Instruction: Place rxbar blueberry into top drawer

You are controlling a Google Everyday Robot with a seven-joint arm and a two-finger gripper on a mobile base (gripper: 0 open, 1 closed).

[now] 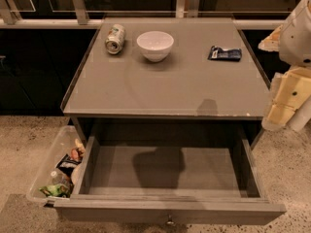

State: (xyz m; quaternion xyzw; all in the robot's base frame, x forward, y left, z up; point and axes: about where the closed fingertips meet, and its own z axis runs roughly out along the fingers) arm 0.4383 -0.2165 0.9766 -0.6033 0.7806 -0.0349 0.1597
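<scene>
The rxbar blueberry (224, 54) is a small dark blue wrapper lying flat on the grey countertop at the back right. The top drawer (165, 171) is pulled open below the counter, with a plain grey bottom, a thick front panel and a small metal knob (169, 222). Nothing lies in the drawer. My gripper (285, 103) hangs at the right edge of the view, beside the counter's right front corner. It is to the right of the bar, nearer the camera, and apart from it.
A white bowl (155, 45) stands at the back middle of the counter (165, 91). A silver-green soda can (115, 39) lies on its side to the bowl's left. A clear plastic bin of snacks (56, 171) sits on the floor left of the drawer.
</scene>
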